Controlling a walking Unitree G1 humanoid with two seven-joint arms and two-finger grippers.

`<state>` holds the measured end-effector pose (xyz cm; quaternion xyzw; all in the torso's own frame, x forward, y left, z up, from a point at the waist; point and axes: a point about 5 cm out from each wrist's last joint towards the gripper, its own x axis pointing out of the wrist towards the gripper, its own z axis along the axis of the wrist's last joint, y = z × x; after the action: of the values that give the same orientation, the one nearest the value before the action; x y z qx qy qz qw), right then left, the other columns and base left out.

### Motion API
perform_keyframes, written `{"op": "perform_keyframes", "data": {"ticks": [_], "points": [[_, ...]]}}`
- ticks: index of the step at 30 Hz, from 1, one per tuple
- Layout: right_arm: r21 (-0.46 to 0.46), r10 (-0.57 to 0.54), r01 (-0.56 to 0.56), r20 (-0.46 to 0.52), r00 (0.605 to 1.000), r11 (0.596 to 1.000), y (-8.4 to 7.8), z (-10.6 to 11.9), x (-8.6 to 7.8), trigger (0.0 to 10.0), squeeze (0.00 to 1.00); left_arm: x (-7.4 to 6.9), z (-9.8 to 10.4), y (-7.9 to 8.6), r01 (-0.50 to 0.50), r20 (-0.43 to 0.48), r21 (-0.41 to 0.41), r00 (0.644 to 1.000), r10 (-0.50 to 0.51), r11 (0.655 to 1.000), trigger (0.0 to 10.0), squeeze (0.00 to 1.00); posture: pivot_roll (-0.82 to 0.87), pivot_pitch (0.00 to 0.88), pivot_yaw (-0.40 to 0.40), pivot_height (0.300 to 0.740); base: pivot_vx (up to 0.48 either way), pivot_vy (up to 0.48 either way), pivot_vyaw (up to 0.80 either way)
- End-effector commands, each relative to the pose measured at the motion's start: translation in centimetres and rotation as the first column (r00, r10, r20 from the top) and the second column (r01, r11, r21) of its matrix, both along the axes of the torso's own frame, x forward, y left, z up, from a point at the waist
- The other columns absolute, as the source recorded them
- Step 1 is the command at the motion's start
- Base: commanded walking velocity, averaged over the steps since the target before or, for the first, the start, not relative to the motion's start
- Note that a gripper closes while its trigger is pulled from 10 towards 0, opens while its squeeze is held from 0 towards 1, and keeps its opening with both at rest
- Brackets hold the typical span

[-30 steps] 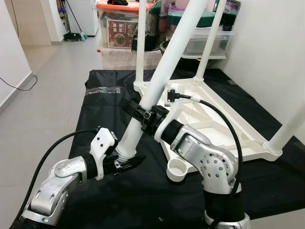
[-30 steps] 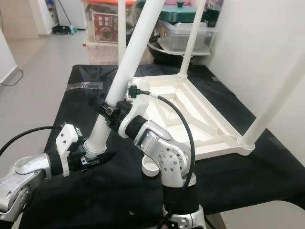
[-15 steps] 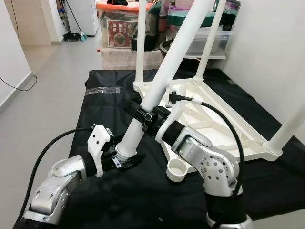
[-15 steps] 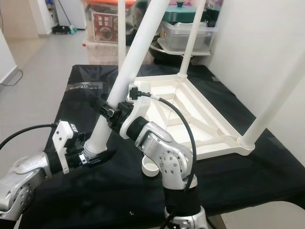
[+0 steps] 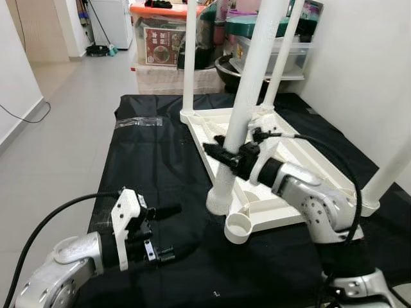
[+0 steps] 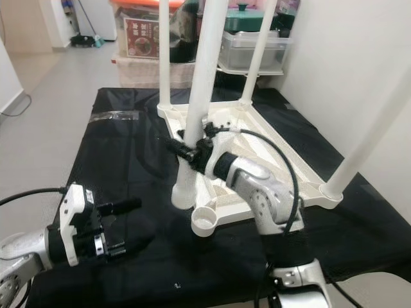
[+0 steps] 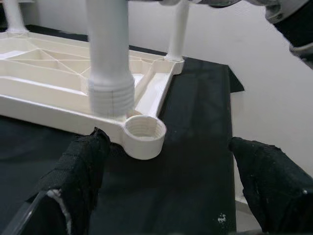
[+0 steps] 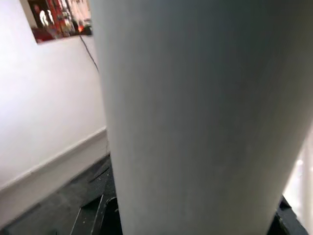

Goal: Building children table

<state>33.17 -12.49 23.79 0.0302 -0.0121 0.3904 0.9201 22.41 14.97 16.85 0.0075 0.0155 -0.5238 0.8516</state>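
Right hand (image 5: 226, 154) grips upright leg (image 5: 241, 122); left hand (image 5: 164, 232) spread.

Socket (image 5: 241, 226) unblocked (leg (image 5: 247, 109) beside) — open mat (image 5: 148, 154)

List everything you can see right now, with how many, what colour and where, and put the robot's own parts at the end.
Tabletop: one, white, upside down on the black mat.
Fitted legs: three, white, standing up from the tabletop's corners.
Loose leg: one, white, nearly upright, threaded end beside the near corner socket.
Socket: one, white, open, at the tabletop's near corner.
Mat: one, black, on the work table.
Storage boxes: several, clear with coloured lids, beyond the mat.
Left end effector: black fingers open, low over the mat.
Right end effector: black fingers shut on the loose leg.
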Motion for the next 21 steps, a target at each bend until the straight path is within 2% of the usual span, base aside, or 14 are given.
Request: {"op": "perform_keyframes", "data": {"ticks": [1, 2, 3, 4, 6, 7, 9, 12, 15, 21], "points": [[-0.044, -0.013, 0.016, 0.059, 0.998, 0.999, -1.0, 0.5, 0.4, 0.0, 0.00, 0.4, -0.2, 0.7, -0.077, 0.017, 0.025, 0.997, 0.077, 0.997, 10.0, 0.00, 0.07, 0.000, -0.102, 0.740, 0.000, 0.000, 0.00], [-0.064, -0.018, 0.023, 0.073, 0.997, 0.998, -1.4, 0.5, 0.5, 0.0, 0.00, 0.8, -0.2, 1.1, -0.130, 0.028, 0.027, 0.991, 0.129, 0.991, 10.0, 0.00, 0.07, 0.000, -0.101, 0.740, 0.000, 0.000, 0.00], [-0.064, -0.018, 0.023, 0.073, 0.997, 0.998, -1.4, 0.5, 0.5, 0.0, 0.00, 0.8, -0.2, 1.1, -0.130, 0.028, 0.027, 0.991, 0.129, 0.991, 10.0, 0.00, 0.07, 0.000, -0.101, 0.740, 0.000, 0.000, 0.00], [-0.130, -0.034, 0.048, 0.105, 0.994, 0.990, -1.9, 0.0, 0.5, 0.0, 0.00, 1.4, -0.2, 1.7, -0.211, 0.044, 0.028, 0.977, 0.210, 0.977, 10.0, 0.00, 0.07, 0.000, -0.101, 0.740, 0.000, 0.000, 0.00], [-0.130, -0.034, 0.048, 0.105, 0.994, 0.990, -1.9, 0.0, 0.5, 0.0, 0.00, 1.4, -0.2, 1.7, -0.211, 0.044, 0.028, 0.977, 0.210, 0.977, 10.0, 0.00, 0.07, 0.000, -0.101, 0.740, 0.000, 0.000, 0.00], [-0.189, -0.041, 0.064, 0.125, 0.991, 0.980, -2.1, -0.7, 0.4, 0.0, 0.00, 1.8, -0.2, 2.3, -0.283, 0.045, 0.015, 0.958, 0.282, 0.959, 10.0, 0.00, 0.07, 0.000, -0.094, 0.740, 0.000, 0.000, 0.00], [-0.276, 0.014, 0.025, 0.141, 0.990, 0.961, -2.3, -2.3, -0.4, 0.0, 0.00, 1.3, -0.6, 3.4, -0.358, 0.029, 0.019, 0.934, 0.357, 0.934, 10.0, 0.00, 0.07, 0.000, -0.095, 0.740, 0.000, 0.000, 0.00], [-0.294, 0.044, -0.001, 0.140, 0.989, 0.956, -2.3, -2.8, -0.8, 0.0, 0.00, 1.0, -0.8, 3.7, -0.367, 0.019, 0.026, 0.930, 0.367, 0.930, 10.0, 0.00, 0.07, 0.000, -0.095, 0.740, 0.000, 0.000, 0.00], [-0.323, 0.130, -0.080, 0.138, 0.982, 0.943, -2.1, -3.7, -1.4, 0.0, 0.00, 0.4, -0.9, 4.1, -0.392, -0.001, 0.010, 0.920, 0.392, 0.920, 10.0, 0.00, 0.08, 0.000, -0.097, 0.740, 0.000, 0.000, 0.00], [-0.321, 0.190, -0.134, 0.151, 0.970, 0.937, -1.4, -3.9, -1.5, 0.0, 0.00, 0.4, -1.0, 3.7, -0.409, -0.001, -0.010, 0.913, 0.409, 0.912, 10.0, 0.00, 0.08, 0.000, -0.103, 0.740, 0.000, 0.000, 0.00]]}}
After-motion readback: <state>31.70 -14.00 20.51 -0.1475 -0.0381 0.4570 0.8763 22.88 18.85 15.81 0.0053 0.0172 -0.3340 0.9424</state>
